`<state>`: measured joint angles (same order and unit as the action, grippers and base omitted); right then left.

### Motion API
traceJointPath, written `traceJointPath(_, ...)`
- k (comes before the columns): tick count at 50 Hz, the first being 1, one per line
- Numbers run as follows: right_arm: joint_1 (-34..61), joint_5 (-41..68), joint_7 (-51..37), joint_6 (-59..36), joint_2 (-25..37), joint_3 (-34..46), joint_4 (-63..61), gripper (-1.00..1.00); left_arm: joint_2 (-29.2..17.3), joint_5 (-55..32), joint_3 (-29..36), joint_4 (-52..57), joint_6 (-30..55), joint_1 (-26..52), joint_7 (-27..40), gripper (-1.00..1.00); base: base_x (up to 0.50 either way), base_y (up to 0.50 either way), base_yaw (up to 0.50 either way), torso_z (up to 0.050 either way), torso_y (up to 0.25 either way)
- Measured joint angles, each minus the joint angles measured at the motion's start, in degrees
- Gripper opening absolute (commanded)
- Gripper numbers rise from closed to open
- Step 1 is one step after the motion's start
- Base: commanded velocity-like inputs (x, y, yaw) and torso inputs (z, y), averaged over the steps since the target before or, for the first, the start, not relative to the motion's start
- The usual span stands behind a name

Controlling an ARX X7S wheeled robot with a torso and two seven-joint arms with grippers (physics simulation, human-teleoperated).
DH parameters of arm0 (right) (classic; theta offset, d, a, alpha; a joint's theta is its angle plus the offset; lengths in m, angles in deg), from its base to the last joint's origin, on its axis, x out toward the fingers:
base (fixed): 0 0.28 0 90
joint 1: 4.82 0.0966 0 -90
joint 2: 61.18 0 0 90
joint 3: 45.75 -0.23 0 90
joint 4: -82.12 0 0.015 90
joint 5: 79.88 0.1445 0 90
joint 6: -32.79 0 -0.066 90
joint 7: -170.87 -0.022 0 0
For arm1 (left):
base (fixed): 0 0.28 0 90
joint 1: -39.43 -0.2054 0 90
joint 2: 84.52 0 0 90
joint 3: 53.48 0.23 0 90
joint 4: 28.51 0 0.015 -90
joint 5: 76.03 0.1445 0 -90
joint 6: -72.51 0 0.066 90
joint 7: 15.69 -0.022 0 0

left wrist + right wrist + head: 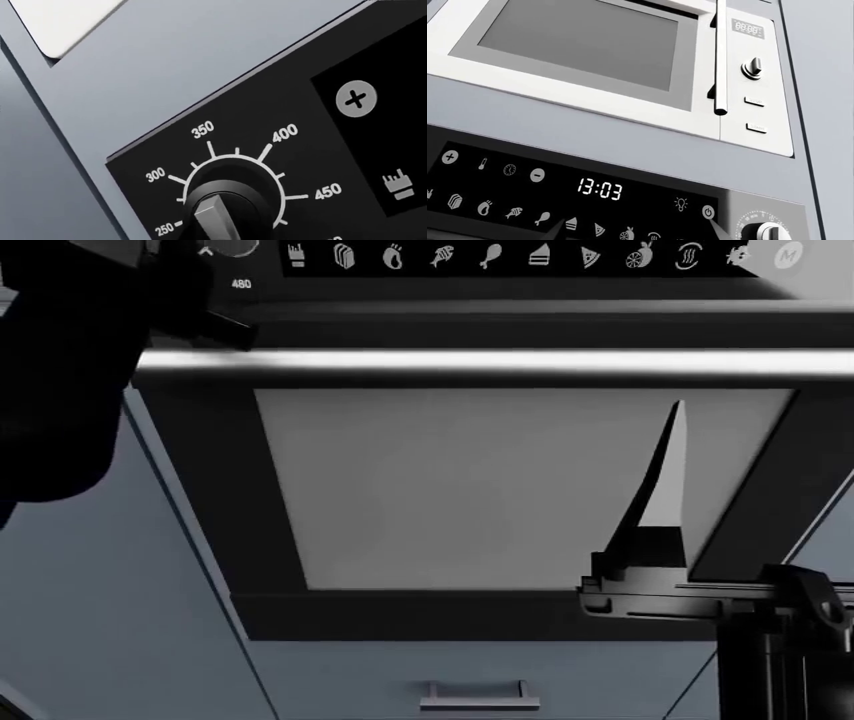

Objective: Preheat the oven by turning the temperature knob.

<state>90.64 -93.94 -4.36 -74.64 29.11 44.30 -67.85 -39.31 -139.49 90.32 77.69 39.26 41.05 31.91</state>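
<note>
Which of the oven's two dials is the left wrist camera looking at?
The dark temperature knob on the black panel, ringed by 250 to 450. The other dial sits on the silver panel beside the power button.

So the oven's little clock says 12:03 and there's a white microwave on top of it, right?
Almost. The clock on the oven reads 13:03, not 12:03, as the right wrist view shows. The white microwave does sit above it.

White microwave (594, 60) above, blue-grey drawer with metal handle (479, 697) below.
</note>
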Motion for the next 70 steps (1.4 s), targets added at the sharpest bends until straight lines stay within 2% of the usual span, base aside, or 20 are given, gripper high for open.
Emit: traceJointPath(70, 0.5, 0.1, -0.1, -0.1, 0.0, -0.2, 0.0, 1.0, -0.6, 14.9, 16.1, 3.4, 6.3, 7.1, -6.0, -1.0, 0.0, 0.0, 0.0, 0.0, 0.0)
